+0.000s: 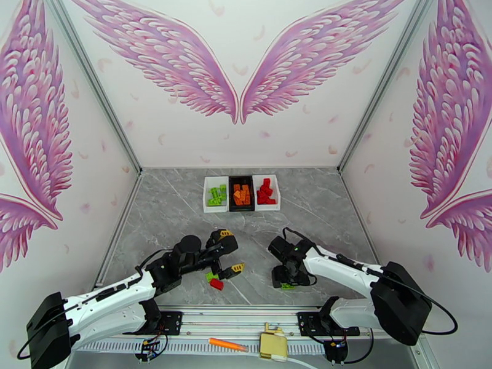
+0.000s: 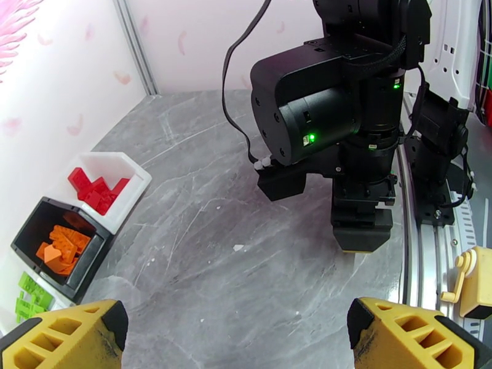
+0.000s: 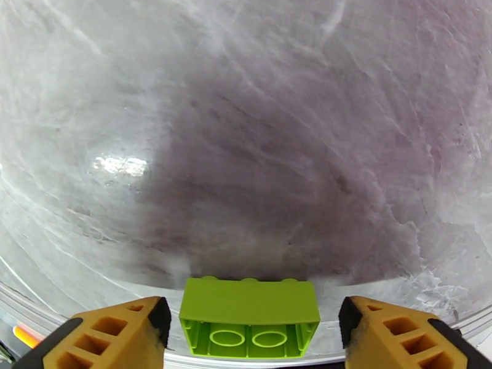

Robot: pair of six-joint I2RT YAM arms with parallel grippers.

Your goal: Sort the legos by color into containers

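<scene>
Near the near edge of the surface [image 1: 344,241], right of centre, a green lego [image 3: 249,302] lies tipped between the right jaws, which are half-wide with gaps on both sides, likely to pinch it. Left jaws stand wide, empty. Containers [image 1: 241,177] line the far edge.

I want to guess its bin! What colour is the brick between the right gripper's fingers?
Bright green. The brick shows best in the right wrist view.
</scene>
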